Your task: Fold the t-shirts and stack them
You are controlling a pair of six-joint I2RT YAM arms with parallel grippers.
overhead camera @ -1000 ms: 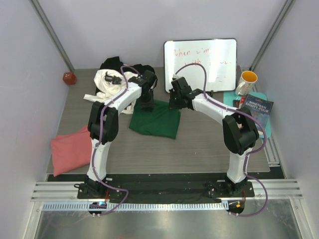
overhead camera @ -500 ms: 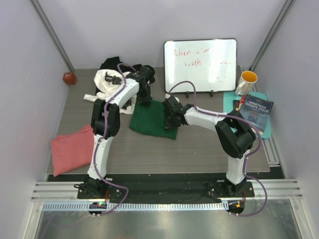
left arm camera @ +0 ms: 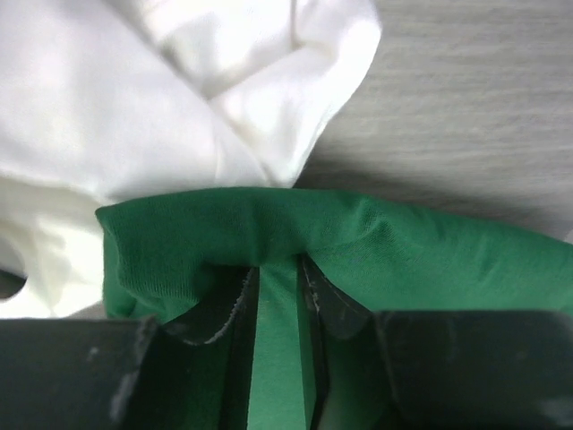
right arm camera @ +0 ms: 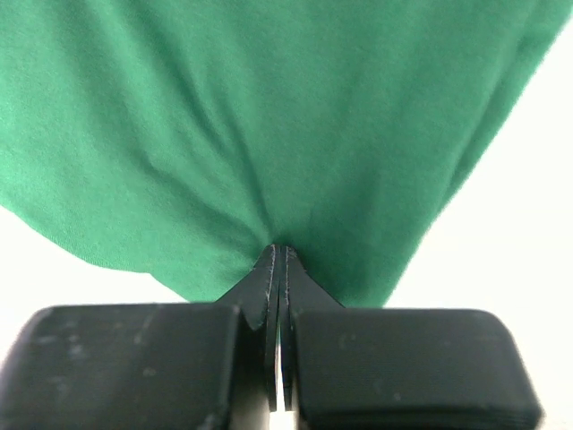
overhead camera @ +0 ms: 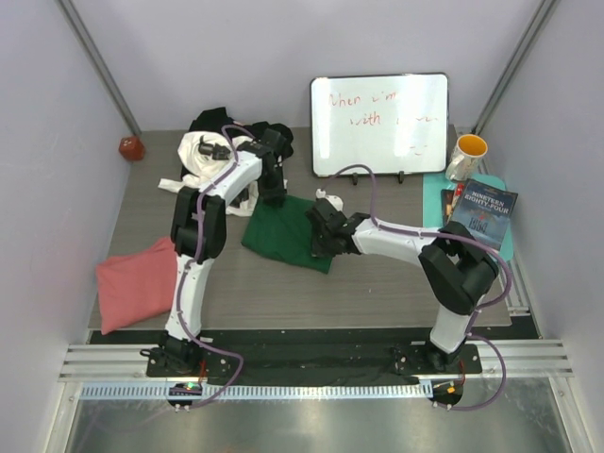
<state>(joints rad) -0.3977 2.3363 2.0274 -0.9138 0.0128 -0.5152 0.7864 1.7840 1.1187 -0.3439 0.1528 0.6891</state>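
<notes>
The dark green t-shirt [overhead camera: 278,236] lies partly folded in the middle of the table. My left gripper [overhead camera: 274,193] is at its far edge, shut on a fold of the green cloth [left arm camera: 403,260] that runs between the fingers [left arm camera: 215,313]. My right gripper [overhead camera: 321,231] is over the shirt's right part, shut and empty, its tips on the green cloth [right arm camera: 269,116]. The white t-shirt [overhead camera: 203,156] is bunched at the back left, just beyond the green edge [left arm camera: 134,107]. The black t-shirt [overhead camera: 212,121] lies behind it. The salmon pink t-shirt [overhead camera: 137,283] lies folded at the near left.
A whiteboard [overhead camera: 379,123] leans against the back wall. At the right are an orange-lined mug [overhead camera: 467,156] and a book [overhead camera: 486,209] on a teal mat [overhead camera: 503,247]. A small red ball [overhead camera: 130,147] sits at the far left.
My right gripper has come down from the back and travelled toward me, over the green shirt's right part. The left gripper has hardly moved.
</notes>
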